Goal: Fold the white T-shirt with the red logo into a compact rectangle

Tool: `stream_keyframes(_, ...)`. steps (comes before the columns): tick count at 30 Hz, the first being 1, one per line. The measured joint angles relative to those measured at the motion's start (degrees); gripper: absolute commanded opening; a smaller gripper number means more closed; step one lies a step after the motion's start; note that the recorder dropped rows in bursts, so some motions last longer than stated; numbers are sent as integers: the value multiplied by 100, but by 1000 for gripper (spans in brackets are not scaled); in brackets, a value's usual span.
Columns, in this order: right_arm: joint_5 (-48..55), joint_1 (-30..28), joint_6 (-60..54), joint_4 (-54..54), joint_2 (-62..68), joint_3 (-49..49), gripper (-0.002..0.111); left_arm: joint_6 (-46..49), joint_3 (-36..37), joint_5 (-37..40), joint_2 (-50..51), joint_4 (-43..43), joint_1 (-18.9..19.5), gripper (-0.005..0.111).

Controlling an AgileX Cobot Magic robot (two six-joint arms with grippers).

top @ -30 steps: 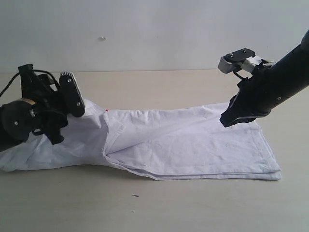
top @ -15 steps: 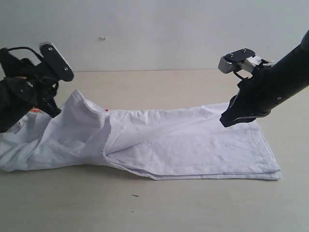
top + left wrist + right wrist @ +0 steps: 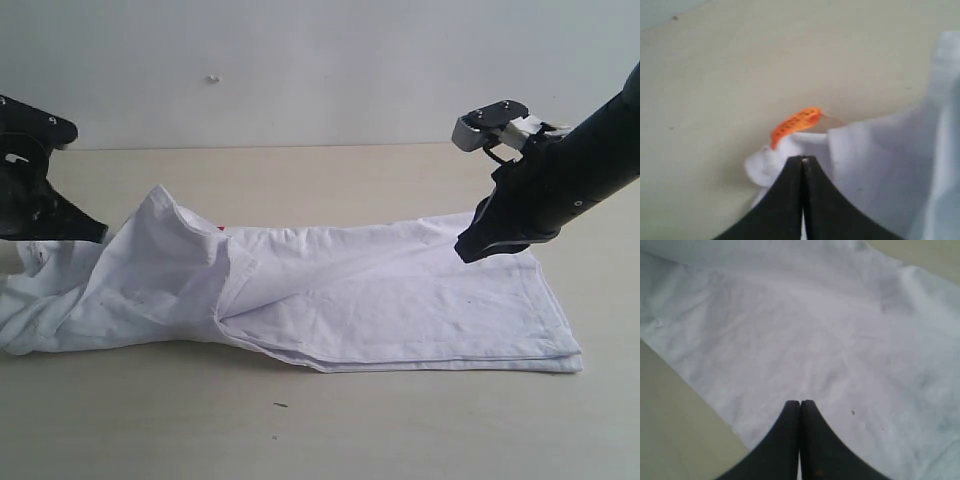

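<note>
Item: tabletop with garment, listed front to back. Beige table (image 3: 400,430), bare along the front edge apart from a small dark speck (image 3: 279,405). Next, the white T-shirt (image 3: 380,300), lying flat lengthwise across the middle of the table. Its stacked layers show along the near edge and end in a square corner at the right. The left part is rumpled and rises in a ridge. The red logo (image 3: 221,228) shows only as a small red sliver at a crease by that ridge; the rest is hidden in the folds. Right gripper (image 3: 468,250), black, on a dark arm coming in from the right. It hangs over the shirt's far right portion with jaws pressed together, and the right wrist view shows the tips closed (image 3: 800,403) above plain white cloth. Left gripper (image 3: 98,235), black, at the left edge over the bunched left end of the shirt. Its jaws are pressed together (image 3: 802,159), with the tips in the air above the shirt. They hold no fabric. Orange neck tag (image 3: 795,122), curled beyond those tips, against the table. Farthest back, a pale wall (image 3: 320,60) bearing one small mark (image 3: 212,78).
</note>
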Motion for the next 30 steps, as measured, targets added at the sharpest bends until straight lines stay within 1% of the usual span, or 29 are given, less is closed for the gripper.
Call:
stream_keyframes(3, 0, 0, 0, 9, 0, 0, 0, -87, 179, 1020, -88, -171, 4, 0)
stream_keyframes(4, 0, 0, 0, 9, 0, 0, 0, -112, 231, 1532, -91, -199, 4, 0)
stream_keyframes(6, 0, 0, 0, 22, 0, 0, 0, -126, 282, 2257, -76, -199, 4, 0)
stream_keyframes(9, 0, 0, 0, 22, 0, 0, 0, -141, 245, 2982, 129, -209, 4, 0)
stream_keyframes(11, 12, 0, 0, 22, 0, 0, 0, -171, 189, 3093, 322, -209, 4, 0)
stream_keyframes(19, 12, 0, 0, 22, 0, 0, 0, -269, -331, 3050, 1004, -209, 4, 1)
stream_keyframes(21, 12, 0, 0, 22, 0, 0, 0, -278, -406, 3096, 1143, -209, 4, 7)
stream_keyframes(27, 25, 0, 0, 22, 0, 0, 0, -278, -431, 3121, 1392, -209, 4, 47)
stream_keyframes(28, 25, 0, 0, 22, 0, 0, 0, -278, -431, 3097, 1376, -209, 4, 51)
stream_keyframes(30, 34, 0, 0, 22, 0, 0, 0, -293, -431, 2965, 1281, -209, 4, 51)
